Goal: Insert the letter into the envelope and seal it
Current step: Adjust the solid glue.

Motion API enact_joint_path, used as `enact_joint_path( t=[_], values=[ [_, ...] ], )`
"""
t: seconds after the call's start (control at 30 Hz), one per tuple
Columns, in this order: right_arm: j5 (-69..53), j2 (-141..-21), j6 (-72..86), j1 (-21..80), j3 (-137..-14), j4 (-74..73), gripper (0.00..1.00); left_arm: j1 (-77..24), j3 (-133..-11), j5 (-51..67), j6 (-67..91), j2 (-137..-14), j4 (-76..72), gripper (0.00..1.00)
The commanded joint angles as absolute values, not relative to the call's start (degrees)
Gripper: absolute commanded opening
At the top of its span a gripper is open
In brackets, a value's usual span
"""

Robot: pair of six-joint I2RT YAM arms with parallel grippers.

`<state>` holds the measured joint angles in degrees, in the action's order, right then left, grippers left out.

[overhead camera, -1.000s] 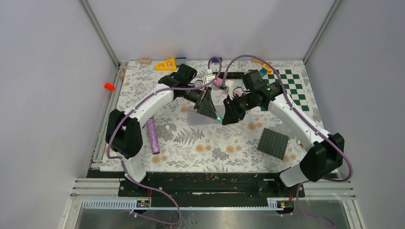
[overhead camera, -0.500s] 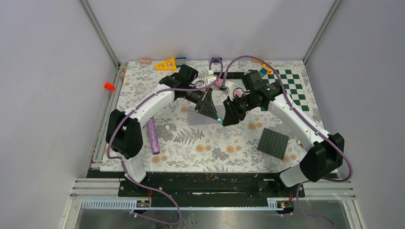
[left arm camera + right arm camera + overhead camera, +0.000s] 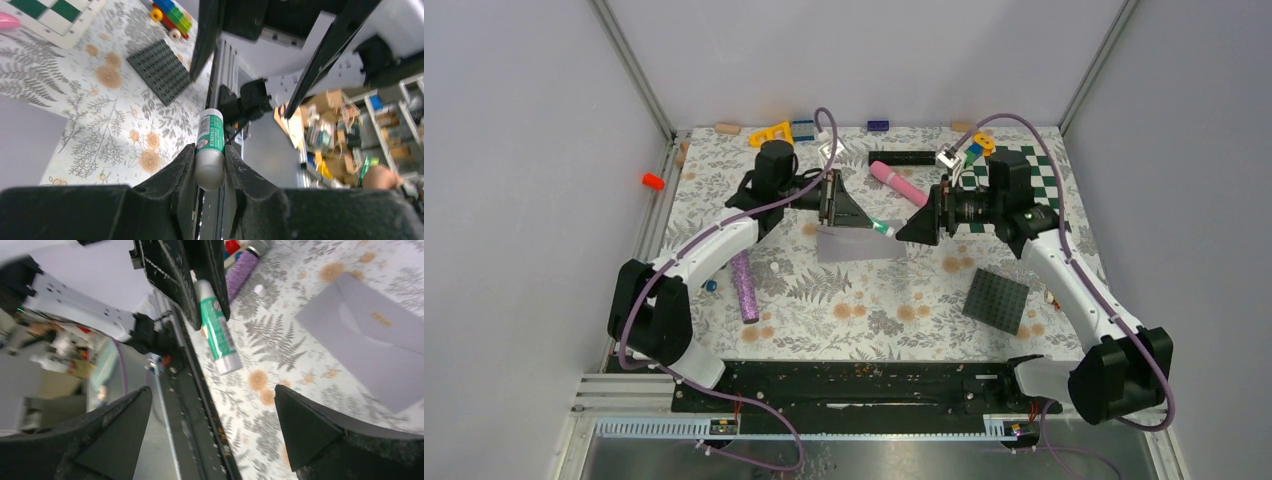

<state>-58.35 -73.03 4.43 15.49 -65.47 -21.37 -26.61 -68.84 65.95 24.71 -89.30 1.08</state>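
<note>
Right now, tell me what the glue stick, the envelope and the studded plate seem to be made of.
The glue stick is likely a smooth plastic tube, slightly glossy, with a printed green-and-white label. The envelope looks like matte grey paper: thin, flat, with a folded flap line. The studded plate is probably hard moulded plastic, dark grey, with even rows of studs on top.

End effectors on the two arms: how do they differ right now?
The left end effector is shut, jaws nearly together; the right end effector is wide open. The left grips a green-and-white glue stick; the right holds nothing. Both face each other near the grey envelope.
</note>
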Motion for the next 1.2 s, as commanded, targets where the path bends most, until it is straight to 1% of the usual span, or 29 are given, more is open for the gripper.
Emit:
enact_joint_path(
  t=[0.0, 0.1, 0.27, 0.3, 0.43, 0.63, 0.8, 1.17],
  values=[
    [-62.29, -71.94, 38.38, 15.35, -54.25, 20.60, 1.00, -24.88, -62.28, 58.36, 47.91, -86.40, -25.72, 0.00],
    [-60.03, -74.36, 52.32, 15.37, -50.65, 37.05, 0.98, -24.95, -59.88, 55.53, 50.75, -86.13, -27.75, 0.00],
    [-56.85, -79.78, 67.24, 15.49, -48.96, 55.31, 0.94, -24.96, -56.61, 54.59, 58.99, -87.28, -37.90, 0.00],
    [-56.36, -80.67, 68.65, 15.47, -48.83, 56.79, 0.93, -24.96, -56.01, 54.58, 60.62, -87.50, -40.33, 0.01],
    [-54.46, -82.28, 70.37, 15.47, -47.24, 58.72, 0.91, -24.96, -55.16, 54.42, 63.46, -88.15, -44.70, 0.01],
    [-54.41, -83.07, 72.07, 16.53, -46.40, 62.17, 0.85, -24.86, -54.46, 53.99, 65.05, -89.12, -47.11, 0.01],
    [-54.52, -82.19, 69.12, 19.05, -46.36, 59.14, 0.79, -24.72, -54.10, 53.83, 65.07, -89.03, -47.55, 0.01],
    [-53.72, -79.06, 64.68, 19.16, -45.68, 53.79, 0.64, -23.20, -53.44, 53.35, 64.49, -88.18, -47.61, 0.01]
  ],
)
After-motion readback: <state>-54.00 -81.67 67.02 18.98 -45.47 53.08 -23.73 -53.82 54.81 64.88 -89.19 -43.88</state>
